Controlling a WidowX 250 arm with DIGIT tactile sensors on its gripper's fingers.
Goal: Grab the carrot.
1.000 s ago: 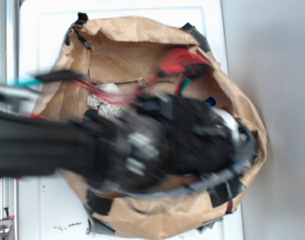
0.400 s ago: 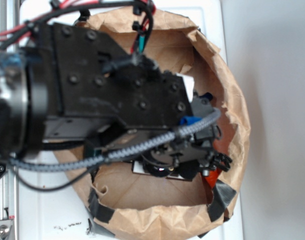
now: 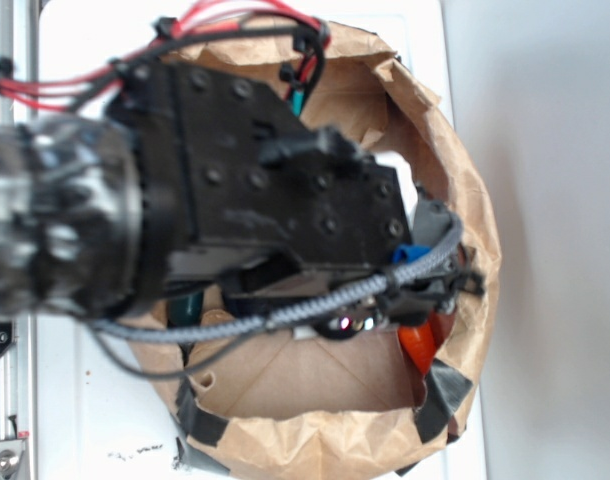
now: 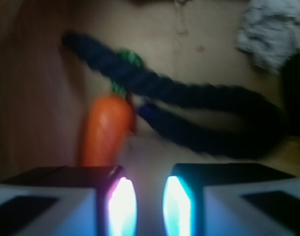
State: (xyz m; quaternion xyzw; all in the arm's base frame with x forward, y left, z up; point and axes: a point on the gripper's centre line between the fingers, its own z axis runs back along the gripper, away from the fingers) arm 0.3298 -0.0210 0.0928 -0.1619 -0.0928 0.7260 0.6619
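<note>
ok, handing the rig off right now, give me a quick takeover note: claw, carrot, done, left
Claw: inside the paper bag, low near its floor. Fingers a narrow gap apart, nothing between them; can't say if that counts as open or shut.
Carrot: on the bag floor, just ahead and to the left of the claw in the wrist view, off the gap line. In the exterior view a bit of orange shows under the arm at the bag's lower right. A dark braided rope lies across its green top.
Done: arm is in the bag, near the carrot.
Left: line up on the carrot, close, lift. Not grabbed yet.
</note>
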